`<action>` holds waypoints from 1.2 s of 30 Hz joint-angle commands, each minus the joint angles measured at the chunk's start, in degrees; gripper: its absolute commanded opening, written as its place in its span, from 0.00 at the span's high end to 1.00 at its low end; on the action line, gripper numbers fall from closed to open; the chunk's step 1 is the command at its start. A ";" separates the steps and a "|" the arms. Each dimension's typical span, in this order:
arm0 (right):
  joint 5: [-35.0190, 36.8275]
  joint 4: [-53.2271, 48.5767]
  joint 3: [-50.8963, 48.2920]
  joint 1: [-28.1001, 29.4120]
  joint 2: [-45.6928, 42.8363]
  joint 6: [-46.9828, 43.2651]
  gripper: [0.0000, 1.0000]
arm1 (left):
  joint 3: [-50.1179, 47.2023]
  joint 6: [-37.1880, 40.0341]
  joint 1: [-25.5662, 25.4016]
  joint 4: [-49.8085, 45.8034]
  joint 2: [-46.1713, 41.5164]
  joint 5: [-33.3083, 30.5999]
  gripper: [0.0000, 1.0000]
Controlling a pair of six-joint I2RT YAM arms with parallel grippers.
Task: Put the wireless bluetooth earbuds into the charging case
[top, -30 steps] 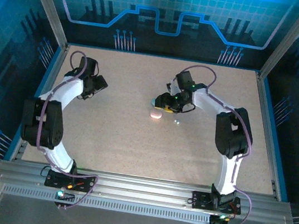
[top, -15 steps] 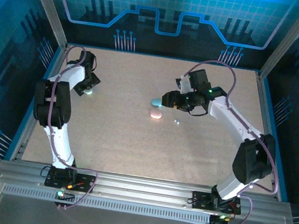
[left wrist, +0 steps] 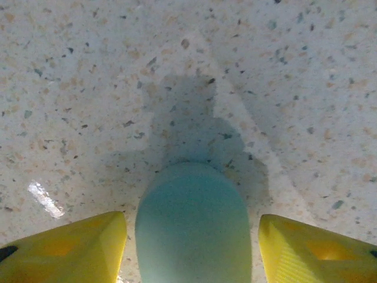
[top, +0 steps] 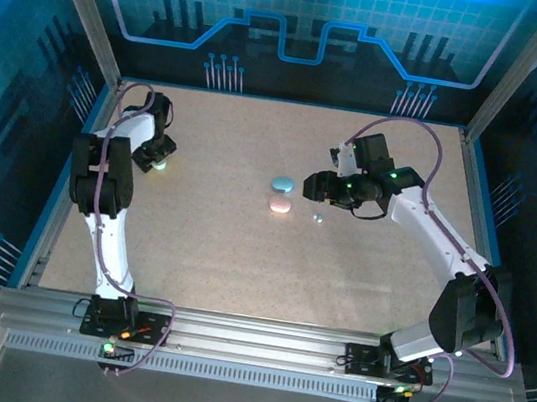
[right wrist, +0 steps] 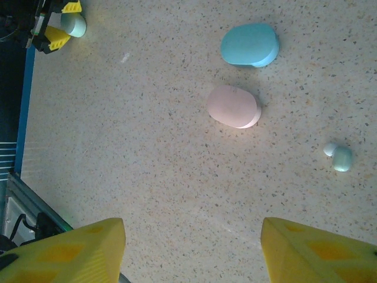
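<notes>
A pale teal charging case (left wrist: 193, 227) lies on the speckled table between my left gripper's (left wrist: 192, 239) yellow fingers (left wrist: 65, 250). The jaws are open, with a thin gap on each side of the case. In the top view this left gripper (top: 158, 160) is at the far left of the table. A blue case (right wrist: 250, 45) and a pink case (right wrist: 234, 106) lie shut side by side mid-table. One tiny pale teal earbud rests to the right of them. My right gripper (right wrist: 192, 244) hovers open and empty, just right of the blue case (top: 282, 183) and pink case (top: 279, 205).
A blue rail (right wrist: 25, 100) borders the table's left side. Metal frame posts (top: 85, 7) stand at the back corners. Open speckled surface (top: 240, 257) lies between the cases and the arm bases.
My left gripper has come down over the teal case and its jaws have narrowed around it. My right arm has drawn back to the right, uncovering the blue case.
</notes>
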 commanded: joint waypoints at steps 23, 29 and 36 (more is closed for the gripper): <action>-2.27 10.75 -12.73 -0.09 -7.03 5.88 0.37 | -16.03 -9.59 -5.23 6.44 -16.93 14.32 0.65; 0.40 28.08 -22.14 4.06 -10.80 10.84 0.38 | -27.82 -23.78 -16.53 11.52 -29.94 18.31 0.65; 9.66 50.36 -31.39 13.28 -11.15 9.82 0.40 | -31.05 -37.75 -29.67 13.09 -38.42 16.61 0.65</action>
